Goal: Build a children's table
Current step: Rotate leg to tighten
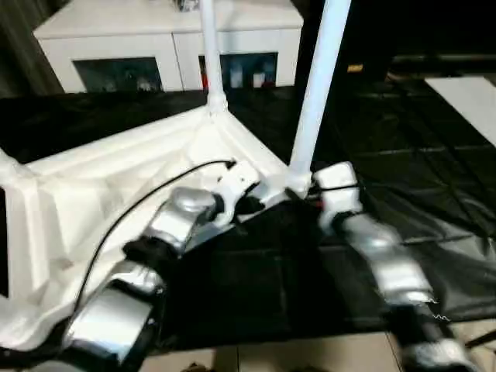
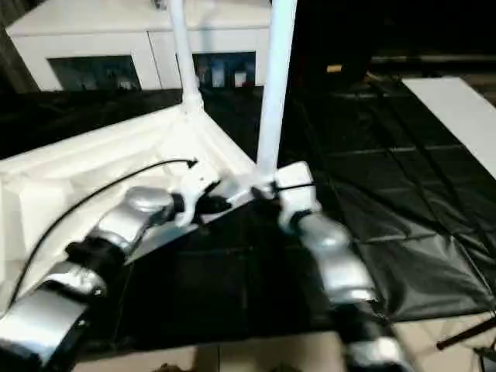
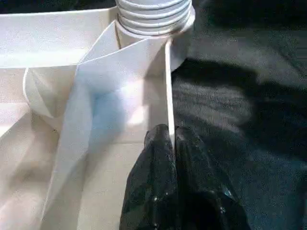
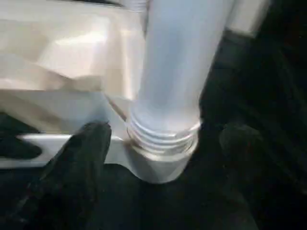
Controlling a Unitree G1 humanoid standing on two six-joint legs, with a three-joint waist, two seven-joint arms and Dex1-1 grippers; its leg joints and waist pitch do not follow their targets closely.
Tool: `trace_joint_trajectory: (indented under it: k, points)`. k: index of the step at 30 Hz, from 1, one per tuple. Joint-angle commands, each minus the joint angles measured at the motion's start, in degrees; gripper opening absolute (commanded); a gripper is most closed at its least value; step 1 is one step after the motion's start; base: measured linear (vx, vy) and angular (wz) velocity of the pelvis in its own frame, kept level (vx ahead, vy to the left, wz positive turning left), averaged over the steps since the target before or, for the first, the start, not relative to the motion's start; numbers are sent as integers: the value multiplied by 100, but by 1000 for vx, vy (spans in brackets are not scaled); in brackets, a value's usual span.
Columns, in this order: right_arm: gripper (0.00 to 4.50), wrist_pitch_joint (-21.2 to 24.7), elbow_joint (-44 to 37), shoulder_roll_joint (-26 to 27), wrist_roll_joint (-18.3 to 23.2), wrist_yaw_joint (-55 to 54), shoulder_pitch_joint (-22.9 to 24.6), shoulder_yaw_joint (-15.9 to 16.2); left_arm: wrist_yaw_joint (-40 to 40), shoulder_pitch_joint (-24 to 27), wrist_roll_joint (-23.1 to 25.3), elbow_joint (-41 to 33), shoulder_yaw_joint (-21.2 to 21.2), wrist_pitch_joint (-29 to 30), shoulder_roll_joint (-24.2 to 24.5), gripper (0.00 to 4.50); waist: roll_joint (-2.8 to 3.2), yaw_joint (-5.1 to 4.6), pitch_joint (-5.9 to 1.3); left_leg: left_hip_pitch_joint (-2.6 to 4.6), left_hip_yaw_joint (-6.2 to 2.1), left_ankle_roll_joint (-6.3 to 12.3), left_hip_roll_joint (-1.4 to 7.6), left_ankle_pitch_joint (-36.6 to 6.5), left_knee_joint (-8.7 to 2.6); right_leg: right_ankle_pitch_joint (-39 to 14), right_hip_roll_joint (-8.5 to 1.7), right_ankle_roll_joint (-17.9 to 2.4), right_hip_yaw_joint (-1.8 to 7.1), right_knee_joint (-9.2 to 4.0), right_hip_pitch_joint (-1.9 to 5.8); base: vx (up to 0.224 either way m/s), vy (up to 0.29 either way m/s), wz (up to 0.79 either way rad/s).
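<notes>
- Head camera, left eye: table top [image 1: 116,186] lies upside down on the black bench [image 1: 434,163], ribs up, with two white legs [image 1: 319,85] standing upright in its corner sockets. The left gripper [image 1: 249,203] sits at the top's near rim, just beside the base of the nearer leg. The right gripper [image 1: 304,194] is at the foot of that same leg, on its other side. A white cabinet [image 1: 167,39] stands beyond the bench.
- Head camera, right eye: same layout; the nearer leg rises between the two grippers, and the farther leg [image 2: 183,54] stands in the corner well beyond them. A black cable [image 2: 101,190] runs along the left forearm.
- Left wrist: the left gripper's black fingers [image 3: 158,163] are pressed together on the thin upright rim [image 3: 168,96] of the top, pinching it. The ribbed socket [image 3: 153,19] is straight ahead of the fingertips, with the X-brace ribs beside them.
- Right wrist: the right gripper's fingers [image 4: 84,148] stand spread wide, one on each side of the leg's threaded foot [image 4: 163,139], which sits in its socket; neither finger clearly touches it.
</notes>
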Motion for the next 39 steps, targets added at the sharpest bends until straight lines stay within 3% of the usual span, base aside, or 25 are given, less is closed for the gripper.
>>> trace_joint_trajectory:
  k: [1, 5, 6, 7, 8, 11, 12, 13, 14, 20, 21, 25, 39]
  points:
    - [444, 239, -461, -235, 225, 588, 161, 51, -510, 168, -160, -289, -6, -307, 204, 0, -66, 61, -414, 62, -218, 656, 409, -820, -414, -570, -465, -1391, 267, -351, 356, 0, 0, 0]
    - [444, 342, -1098, -1350, 333, 1867, 602, 251, -1710, 602, -340, -1093, -313, -552, 685, 0, -97, 89, -377, 101, -211, 536, 463, -1097, -436, -1223, -482, -1320, 271, -408, 314, 0, 0, 0]
    - [444, 438, -1155, -1497, 493, 2114, 650, 249, -1880, 659, -339, -1251, -381, -567, 775, 0, -72, 109, -375, 117, -202, 511, 468, -1137, -440, -1337, -480, -1295, 276, -419, 294, 0, 0, 0]
    - [444, 442, -1163, -1563, 547, 2233, 666, 259, -1931, 682, -343, -1322, -405, -543, 805, 0, -107, 121, -375, 133, -191, 500, 473, -1175, -436, -1382, -479, -1297, 275, -426, 274, 0, 0, 0]
    - [444, 456, -1171, -1628, 602, 2351, 674, 270, -1988, 711, -361, -1430, -422, -486, 827, 0, -99, 145, -370, 147, -185, 460, 477, -1200, -438, -1435, -466, -1307, 270, -426, 245, 0, 0, 0]
    - [444, 451, -1104, -1658, 651, 2525, 618, 310, -2255, 808, -478, -1744, -479, -361, 889, 0, -83, 193, -361, 164, -182, 362, 486, -1232, -448, -1546, -471, -1273, 268, -435, 218, 0, 0, 0]
    - [444, 487, -1041, -1654, 659, 2626, 550, 356, -2335, 854, -515, -1890, -510, -326, 915, 0, -122, 221, -368, 145, -183, 319, 489, -1175, -459, -1482, -470, -1247, 263, -419, 232, 0, 0, 0]
    - [444, 487, -1041, -1654, 659, 2626, 550, 356, -2335, 854, -515, -1890, -510, -326, 915, 0, -107, 240, -373, 141, -194, 307, 494, -1148, -457, -1440, -482, -1252, 263, -395, 239, 0, 0, 0]
    - [444, 521, -930, -1617, 683, 2750, 438, 420, -2305, 875, -510, -1966, -526, -300, 910, 0, -135, 255, -379, 141, -181, 312, 485, -1081, -449, -1354, -475, -1249, 261, -387, 230, 0, 0, 0]
    - [444, 416, -613, -1596, 641, 2918, 221, 513, -2330, 913, -451, -2059, -516, -253, 921, 0, -139, 281, -397, 106, -178, 388, 456, -807, -414, -1171, -490, -1255, 253, -356, 257, 0, 0, 0]
    - [417, 345, -537, -1570, 603, 2905, 164, 517, -2331, 918, -445, -2071, -515, -241, 923, 0, -145, 286, -400, 110, -175, 394, 456, -789, -410, -1152, -486, -1251, 252, -358, 252, 0, 0, 0]
    - [378, 392, -525, -1534, 690, 2987, 119, 480, -2329, 960, -451, -2163, -523, -170, 939, 0, -145, 284, -411, 95, -180, 462, 454, -698, -399, -1016, -477, -1273, 242, -330, 269, 0, 0, 0]
    - [269, 300, -176, -1476, 764, 3272, 64, 456, -2339, 1035, -446, -2288, -577, -13, 965, 0, -155, 291, -414, 103, -179, 450, 453, -746, -389, -1080, -475, -1292, 234, -331, 266, 0, 0, 0]
